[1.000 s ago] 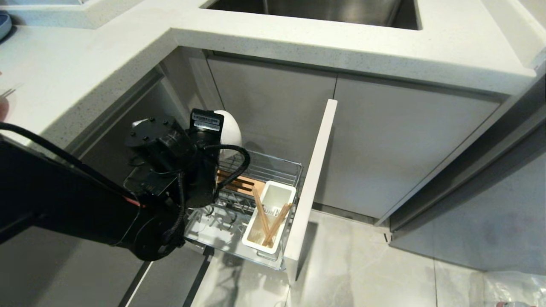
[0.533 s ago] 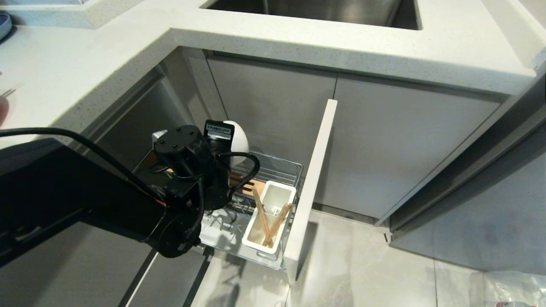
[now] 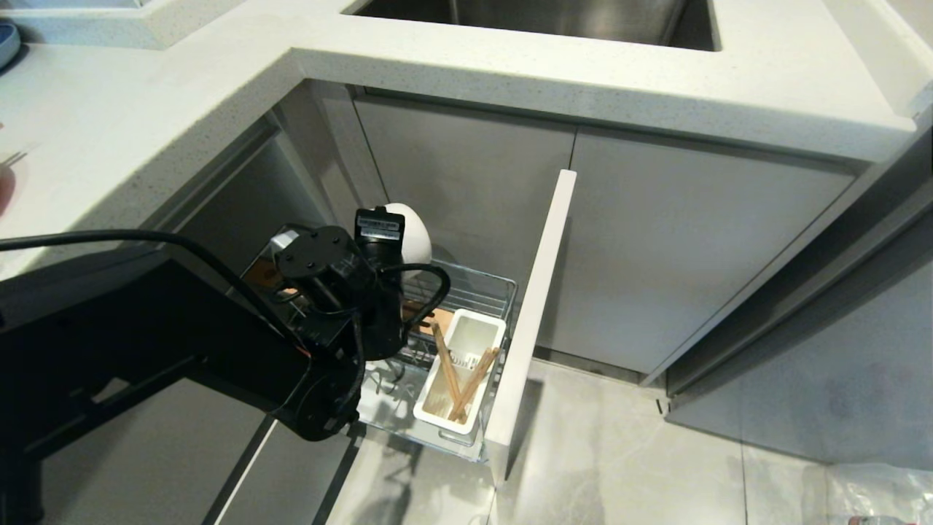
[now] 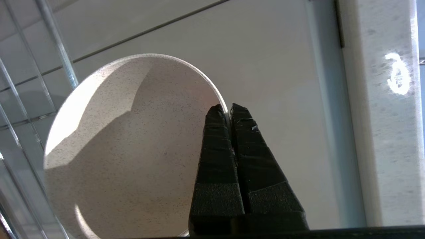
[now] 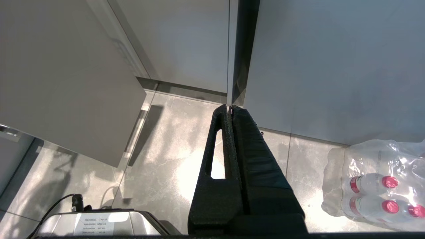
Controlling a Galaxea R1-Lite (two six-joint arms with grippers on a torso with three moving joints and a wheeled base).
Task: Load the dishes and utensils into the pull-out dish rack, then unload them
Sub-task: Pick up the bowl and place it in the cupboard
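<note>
My left gripper is shut on the rim of the off-white bowl, one finger inside it and one outside. In the head view the bowl hangs on edge above the back of the pull-out dish rack, just past my left wrist, which hides the fingers. The light wooden chopsticks lean crossed in the rack's white utensil cup, beside the bamboo strip. My right gripper is shut and empty, parked low over the floor.
The pale cabinet front stands pulled out at the rack's right. The white countertop with its sink overhangs the cabinets. A wrapped pack of water bottles lies on the tiled floor at the right.
My left arm has carried the bowl to the right and a little lower, over the back of the rack. The right arm and the chopsticks have not moved.
</note>
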